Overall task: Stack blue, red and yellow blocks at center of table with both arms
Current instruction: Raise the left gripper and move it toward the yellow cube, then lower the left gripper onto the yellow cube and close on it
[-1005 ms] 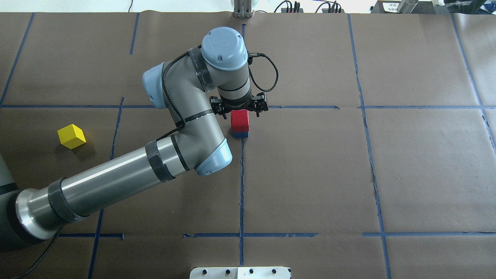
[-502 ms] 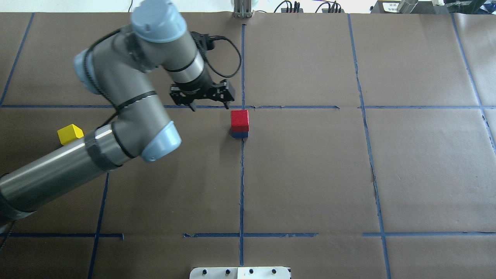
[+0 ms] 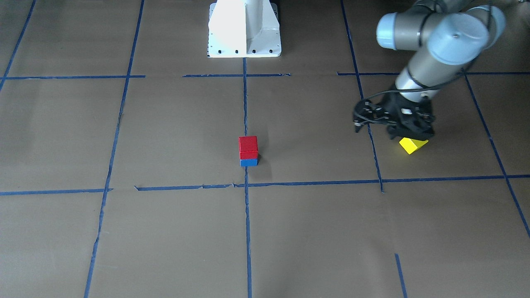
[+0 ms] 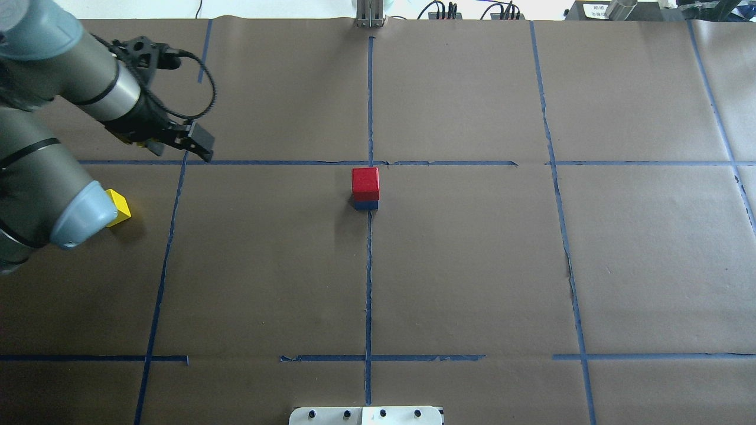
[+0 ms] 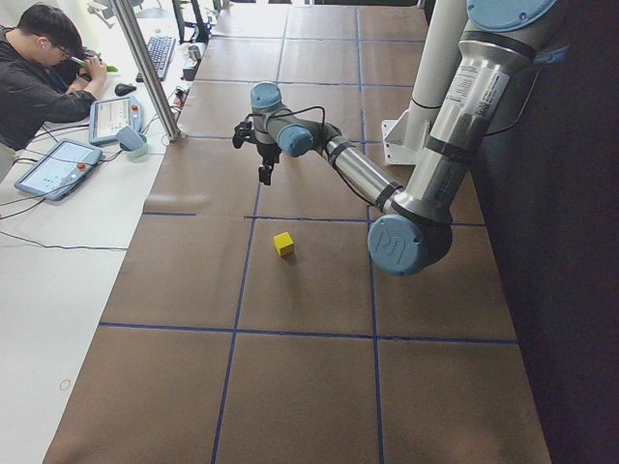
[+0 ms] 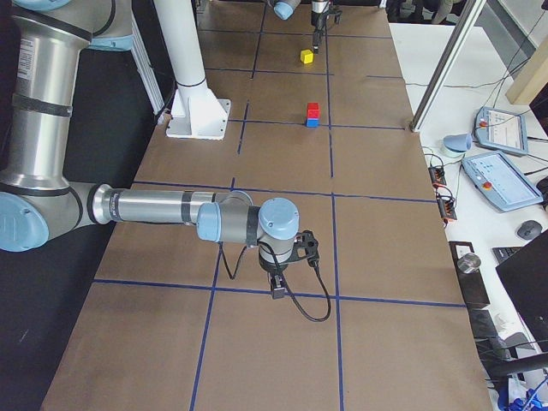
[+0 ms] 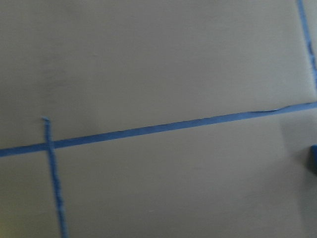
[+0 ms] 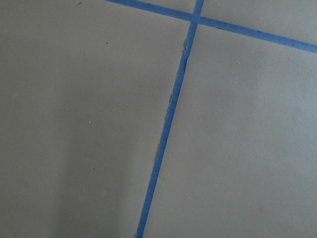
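A red block [image 4: 365, 183] sits on a blue block [image 4: 366, 205] at the table's center; the stack also shows in the front view [image 3: 248, 147]. A yellow block [image 4: 121, 208] lies at the left, partly hidden by my left arm's elbow, and is partly visible in the front view [image 3: 413, 145]. My left gripper [image 4: 180, 150] is open and empty. It hangs above the table on the far side of the yellow block, apart from it [image 5: 263, 177]. My right gripper [image 6: 278, 287] shows only in the right side view, low over the paper far from the blocks; I cannot tell whether it is open.
Brown paper with blue tape grid lines [image 4: 369, 265] covers the table. The white robot base plate [image 3: 244, 29] stands at the table's robot-side edge. An operator [image 5: 44, 68] sits at a desk with tablets beyond the far edge.
My left arm has swung left from the red-on-blue stack to the table's left side, gripper open and empty. The stack has not moved. The elbow now covers part of the yellow block.
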Controlling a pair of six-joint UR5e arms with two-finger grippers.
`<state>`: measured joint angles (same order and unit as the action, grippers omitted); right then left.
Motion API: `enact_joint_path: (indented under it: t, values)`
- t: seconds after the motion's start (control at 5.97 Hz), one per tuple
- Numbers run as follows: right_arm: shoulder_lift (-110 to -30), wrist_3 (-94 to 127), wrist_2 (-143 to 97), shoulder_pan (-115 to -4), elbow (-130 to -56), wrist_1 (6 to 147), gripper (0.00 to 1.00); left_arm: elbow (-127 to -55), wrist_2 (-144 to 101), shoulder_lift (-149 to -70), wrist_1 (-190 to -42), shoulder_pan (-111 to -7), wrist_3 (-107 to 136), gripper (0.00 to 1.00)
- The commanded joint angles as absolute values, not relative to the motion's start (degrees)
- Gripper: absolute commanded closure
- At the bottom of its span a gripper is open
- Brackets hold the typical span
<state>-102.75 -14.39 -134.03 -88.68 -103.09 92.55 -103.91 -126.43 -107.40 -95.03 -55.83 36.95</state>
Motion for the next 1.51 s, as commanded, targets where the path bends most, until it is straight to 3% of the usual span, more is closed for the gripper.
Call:
enact_joint_path:
  t: [0.0, 0.84, 1.34]
  values:
    - [-102.74, -14.33, -134.03, -88.68, -103.10, 92.55, 0.00, -105.02, -126.83, -98.13, -95.79, -58.88, 42.20, 0.00]
    - [-102.83, -14.41, -134.03, -88.68, -103.27, 92.55, 0.00, -104.41, -118.48, -93.78, -107.14, -50.99, 67.31, 0.00]
    - [-103.01, -14.41, -134.03, -88.68, -103.18, 92.55, 0.00, -97.95, -118.30, -93.78, -114.03, -49.31, 66.89, 0.00]
